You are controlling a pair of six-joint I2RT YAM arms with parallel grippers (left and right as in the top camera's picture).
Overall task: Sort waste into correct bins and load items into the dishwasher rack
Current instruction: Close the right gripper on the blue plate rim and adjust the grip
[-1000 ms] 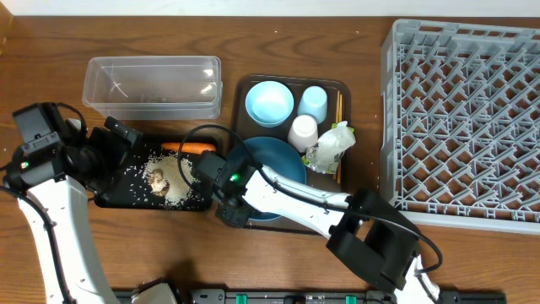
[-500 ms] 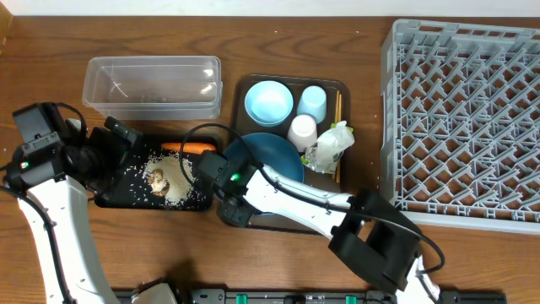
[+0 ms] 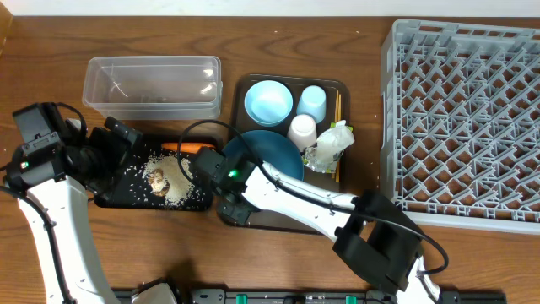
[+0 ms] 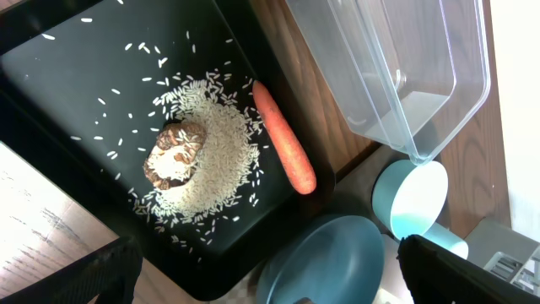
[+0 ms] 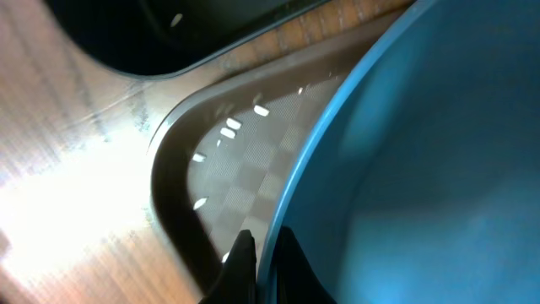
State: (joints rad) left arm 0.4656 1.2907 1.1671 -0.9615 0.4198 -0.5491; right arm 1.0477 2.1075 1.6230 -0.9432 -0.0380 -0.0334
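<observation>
The right gripper is pinching the rim of the large dark blue bowl, which is tilted up over the brown serving tray. The left gripper is hanging open over the black tray.

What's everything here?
dishwasher rack: one, grey, right.
plastic tub: one, clear, rear left.
black tray: one, black, left.
carrot: one, orange, black tray.
rice: many, white, black tray.
food lump: one, brown, on rice.
serving tray: one, brown, centre.
large bowl: one, dark blue, over serving tray.
small bowl: one, pale blue, serving tray.
white cup: one, white, serving tray.
blue cup: one, pale blue, serving tray.
wrapper: one, white-silver-green, serving tray.
chopsticks: count unclear, wooden, serving tray.
left end effector: one, black, left, open.
right end effector: one, black, gripping large bowl.
</observation>
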